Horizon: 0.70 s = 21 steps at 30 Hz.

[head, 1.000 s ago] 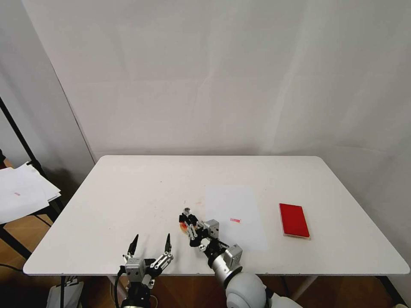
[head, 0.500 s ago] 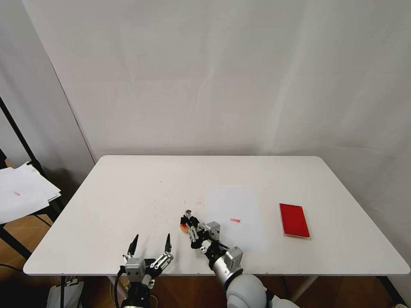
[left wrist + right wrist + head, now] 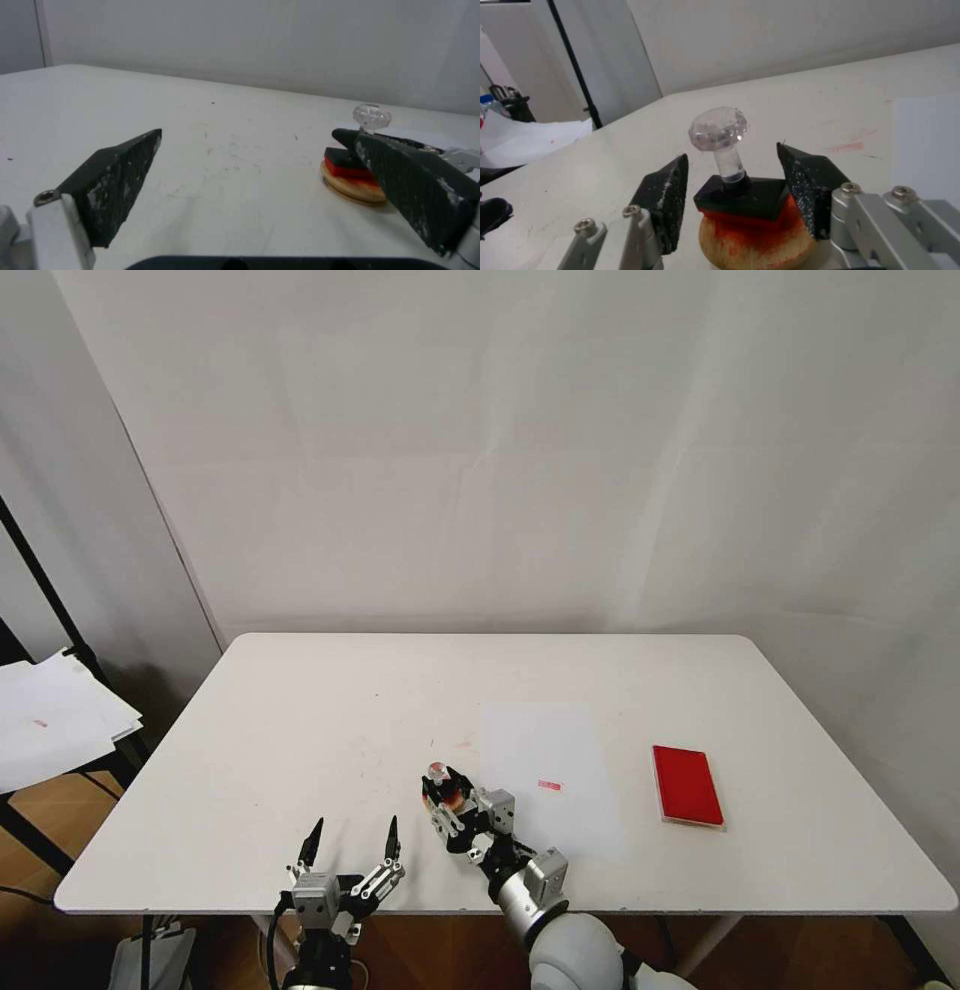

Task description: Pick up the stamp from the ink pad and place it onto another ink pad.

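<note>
The stamp (image 3: 742,193), black base and clear knob, stands upright on the small round orange-red ink pad (image 3: 755,240) near the table's front middle. My right gripper (image 3: 732,153) is open, its fingers (image 3: 665,202) flanking the stamp's base with a narrow gap. In the head view the stamp (image 3: 437,773) rises from the round pad (image 3: 450,798) inside my right gripper (image 3: 445,790). The red rectangular ink pad (image 3: 687,784) lies bare at the right. My left gripper (image 3: 355,822) hangs open at the front edge, left of the round pad (image 3: 352,187).
A white paper sheet (image 3: 545,750) with a small red imprint (image 3: 549,785) lies between the two pads. The white table (image 3: 300,710) has faint ink smudges. A stack of papers (image 3: 50,720) sits on a stand off the table's left side.
The right gripper has let go of the stamp: its fingers have spread and drawn back a little. The stamp now stands free on the round pad. The left arm has not moved.
</note>
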Motion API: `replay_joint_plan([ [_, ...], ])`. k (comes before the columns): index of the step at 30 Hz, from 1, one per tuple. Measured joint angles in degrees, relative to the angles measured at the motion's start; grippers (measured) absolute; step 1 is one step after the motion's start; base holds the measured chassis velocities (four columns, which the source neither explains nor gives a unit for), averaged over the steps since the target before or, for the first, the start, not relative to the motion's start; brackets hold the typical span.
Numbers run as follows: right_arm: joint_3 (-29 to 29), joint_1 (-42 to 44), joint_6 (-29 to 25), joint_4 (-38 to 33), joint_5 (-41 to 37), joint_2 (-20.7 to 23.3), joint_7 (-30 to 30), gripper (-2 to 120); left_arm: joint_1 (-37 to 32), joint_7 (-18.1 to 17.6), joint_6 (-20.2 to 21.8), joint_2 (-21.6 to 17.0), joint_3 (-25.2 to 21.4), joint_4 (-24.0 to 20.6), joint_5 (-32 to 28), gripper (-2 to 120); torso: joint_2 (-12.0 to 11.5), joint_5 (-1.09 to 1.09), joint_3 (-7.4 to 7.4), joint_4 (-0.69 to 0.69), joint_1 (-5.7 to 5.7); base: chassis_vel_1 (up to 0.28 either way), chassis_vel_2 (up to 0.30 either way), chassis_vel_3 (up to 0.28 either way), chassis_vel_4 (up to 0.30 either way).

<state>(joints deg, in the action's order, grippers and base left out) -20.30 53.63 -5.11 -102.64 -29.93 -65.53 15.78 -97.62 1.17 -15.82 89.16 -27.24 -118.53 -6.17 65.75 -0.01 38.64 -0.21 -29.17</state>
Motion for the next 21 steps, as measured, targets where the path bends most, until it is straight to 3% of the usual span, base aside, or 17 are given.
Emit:
replay_joint_plan([
  [5,0.3,0.0,0.1,-0.3,0.0,0.1,0.1,71,0.0,0.0,0.0,0.0,0.0,0.0,0.0,102,0.0,0.01,0.0,0.0,0.0,0.0,0.0,0.0,0.0],
  [8,2.8,0.8,0.7,-2.1,0.0,1.3,0.2,86,0.0,0.0,0.0,0.0,0.0,0.0,0.0,102,0.0,0.01,0.0,0.01,0.0,0.0,0.0,0.0,0.0],
  [10,4.4,1.5,1.0,-3.3,-0.1,2.3,0.3,89,0.0,0.0,0.0,0.0,0.0,0.0,0.0,102,0.0,0.01,0.0,0.01,0.0,0.0,0.0,0.0,0.0],
  [12,7.4,3.2,1.9,-5.6,-0.2,4.2,0.6,97,0.0,0.0,0.0,0.0,0.0,0.0,0.0,102,0.0,0.01,0.0,0.02,0.0,0.0,0.0,0.0,0.0],
  [15,17.6,11.2,3.2,-12.7,1.5,9.6,1.6,100,0.0,0.0,0.0,0.0,0.0,0.0,0.0,102,0.0,0.0,0.0,0.0,-0.01,0.0,0.0,0.0,0.0],
  [17,19.8,13.8,2.9,-14.1,2.2,10.5,1.7,100,0.0,0.0,0.0,0.0,0.0,0.0,0.0,102,0.0,0.0,0.0,-0.01,-0.01,0.0,0.0,0.0,0.0],
  [21,28.9,27.7,0.4,-19.0,8.5,11.5,3.5,100,0.0,0.0,0.0,0.0,0.0,0.0,0.0,102,0.0,0.02,-0.01,-0.01,0.02,0.0,0.0,0.0,0.0],
])
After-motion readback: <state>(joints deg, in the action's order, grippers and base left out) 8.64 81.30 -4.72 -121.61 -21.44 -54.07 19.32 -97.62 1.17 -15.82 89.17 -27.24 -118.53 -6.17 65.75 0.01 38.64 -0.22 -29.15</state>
